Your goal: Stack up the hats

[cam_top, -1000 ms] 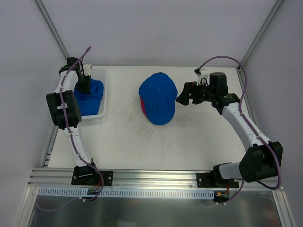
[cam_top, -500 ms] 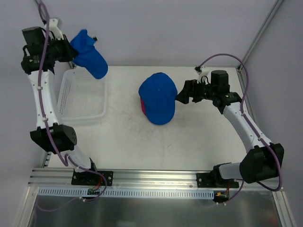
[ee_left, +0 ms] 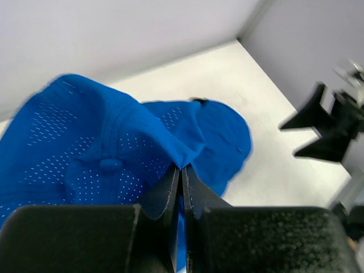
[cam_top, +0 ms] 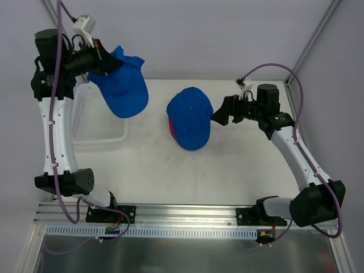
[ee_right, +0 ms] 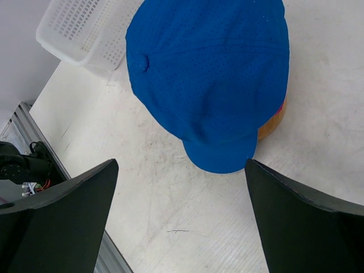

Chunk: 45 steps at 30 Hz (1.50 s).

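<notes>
The left jaws are clenched on a fold of a bright blue perforated fabric baseball cap (cam_top: 122, 88), holding it in the air above the far right corner of the white slatted plastic basket (cam_top: 99, 136). At the middle of the white worktop (cam_top: 227, 165) a second blue fabric cap (cam_top: 190, 119) sits on a magenta-pink cap (cam_top: 169, 128), over what may be a tan disc (ee_right: 273, 124). The right jaws stand released just beside that stack, not touching it

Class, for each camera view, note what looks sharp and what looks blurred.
Top external: evenly lit, sharp. Left wrist: held blue cap smears at edges; right gripper is blurred. Right wrist: stacked blue cap shows crisp mesh; own fingers are dark, featureless.
</notes>
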Each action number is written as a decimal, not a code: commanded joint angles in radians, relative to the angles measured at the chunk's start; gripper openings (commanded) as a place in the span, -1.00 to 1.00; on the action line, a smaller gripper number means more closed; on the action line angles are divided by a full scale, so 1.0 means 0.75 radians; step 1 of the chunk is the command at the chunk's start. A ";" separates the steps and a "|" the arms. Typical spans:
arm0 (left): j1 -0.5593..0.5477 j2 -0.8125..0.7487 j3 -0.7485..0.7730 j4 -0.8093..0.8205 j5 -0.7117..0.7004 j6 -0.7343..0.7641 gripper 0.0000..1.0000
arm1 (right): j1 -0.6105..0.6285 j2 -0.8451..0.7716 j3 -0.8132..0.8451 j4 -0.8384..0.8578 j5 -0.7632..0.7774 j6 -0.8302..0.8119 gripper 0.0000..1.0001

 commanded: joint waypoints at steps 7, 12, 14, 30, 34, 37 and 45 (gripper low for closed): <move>-0.378 -0.094 -0.243 0.032 0.014 0.017 -1.00 | -0.001 -0.134 -0.060 0.037 0.009 -0.048 0.99; -0.493 0.018 -0.162 0.059 -0.005 -0.036 -1.00 | -0.007 -0.156 -0.074 0.035 0.022 -0.048 0.99; -0.540 0.062 -0.115 0.059 0.008 -0.059 -1.00 | -0.015 -0.164 -0.078 0.031 0.026 -0.048 0.99; -0.716 0.264 0.058 0.075 -0.250 -0.181 -1.00 | -0.032 -0.154 -0.089 0.025 0.022 -0.054 0.99; -0.750 0.254 0.009 0.073 -0.327 -0.265 -1.00 | -0.036 -0.148 -0.089 0.027 0.016 -0.056 0.99; -0.818 0.225 -0.051 0.073 -0.442 -0.286 -1.00 | -0.038 -0.146 -0.089 0.029 0.018 -0.054 0.99; -1.006 0.240 -0.120 0.075 -0.898 -0.290 -1.00 | -0.044 -0.162 -0.107 0.025 0.014 -0.050 0.99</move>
